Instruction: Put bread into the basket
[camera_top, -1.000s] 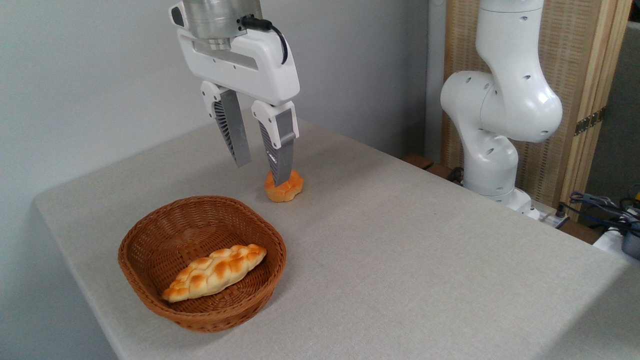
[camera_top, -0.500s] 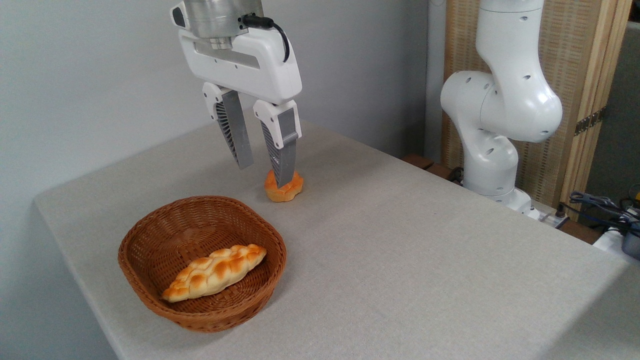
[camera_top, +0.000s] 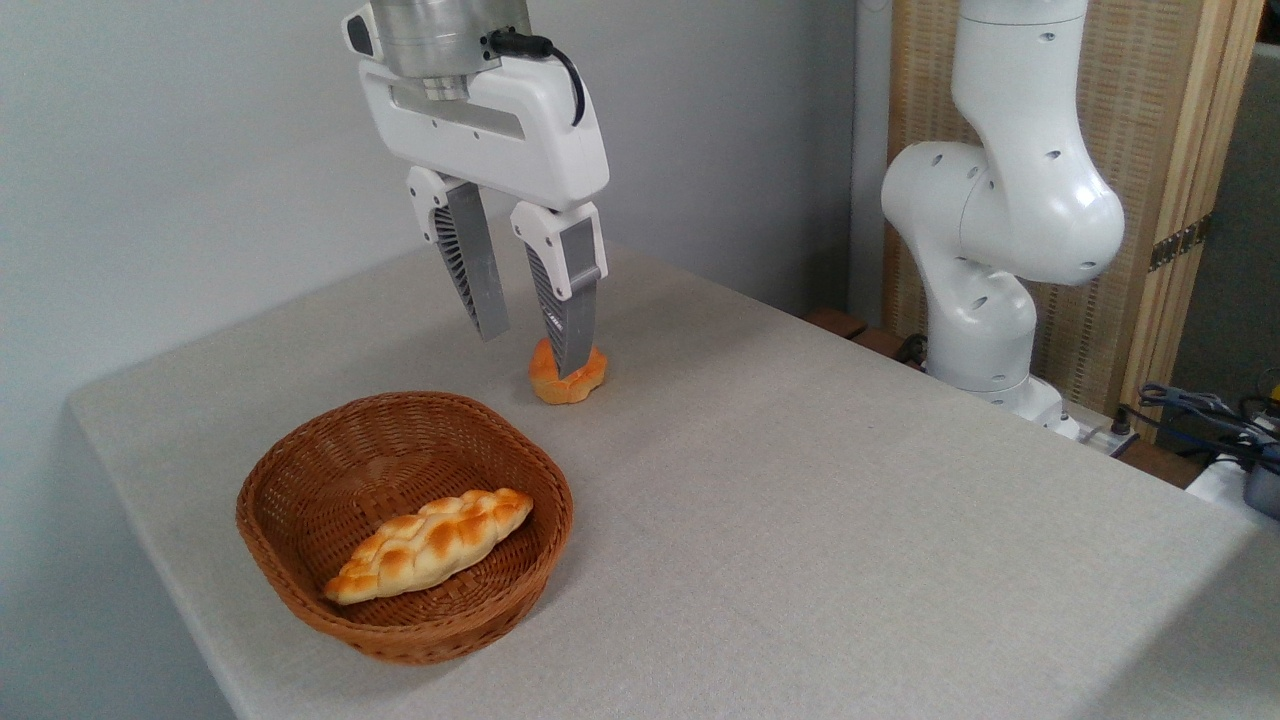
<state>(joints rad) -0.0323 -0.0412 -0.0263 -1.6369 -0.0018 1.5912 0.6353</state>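
gripper (camera_top: 528, 352) hangs over the table (camera_top: 800, 500) beyond the basket (camera_top: 300, 575), its two grey fingers (camera_top: 478, 290) spread apart and holding nothing. one fingertip overlaps a small round orange bun (camera_top: 570, 378) in this view (whether it touches cannot be told).

bread (camera_top: 430, 544) lies inside the basket, slanted across its floor, one pointed end near the front wall. it is a long braided loaf, golden-orange on the raised plaits, pale in the seams. judged by its look, it is light and somewhat soft, with a smooth crust that could slip; a hold across the thick middle, fingers on the long sides, would suit best.

the basket is oval, reddish-brown wicker, shallow, with a rolled rim. with the loaf already in it but the bun still on the table, the task does not appear done.
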